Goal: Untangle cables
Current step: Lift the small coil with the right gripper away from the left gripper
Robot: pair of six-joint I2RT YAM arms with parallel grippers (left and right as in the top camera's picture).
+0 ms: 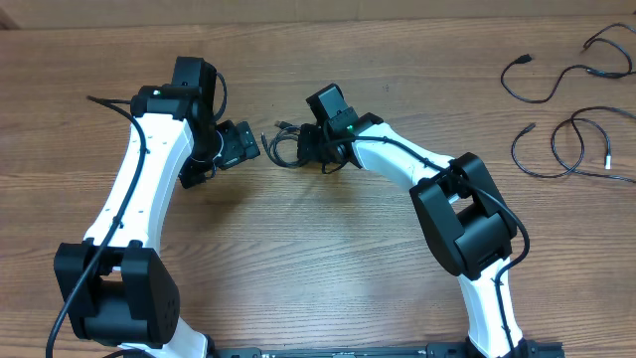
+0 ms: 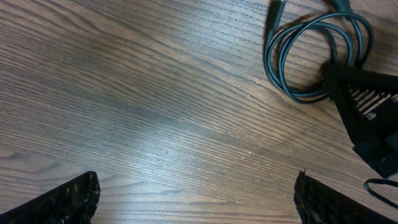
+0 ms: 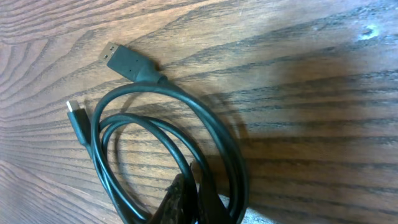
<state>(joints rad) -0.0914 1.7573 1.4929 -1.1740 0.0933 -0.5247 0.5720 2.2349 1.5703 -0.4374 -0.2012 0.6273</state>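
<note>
You are at a robot test bench, the kind of place you find in a lab. From above, all you see is one big wood table (image 1: 328, 249). Two white and black robot arms stand on it: the left arm (image 1: 139, 179) at 8 o'clock and the right arm (image 1: 467, 219) at 4 o'clock. Thin black cables (image 1: 571, 121) lie loose at 2 o'clock, and a small coil (image 1: 283, 147) sits near the middle.

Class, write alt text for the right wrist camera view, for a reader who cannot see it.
A thin black coiled cable with two small plug ends lies on a wood-grain table; the right gripper is closed on its loops.
</note>
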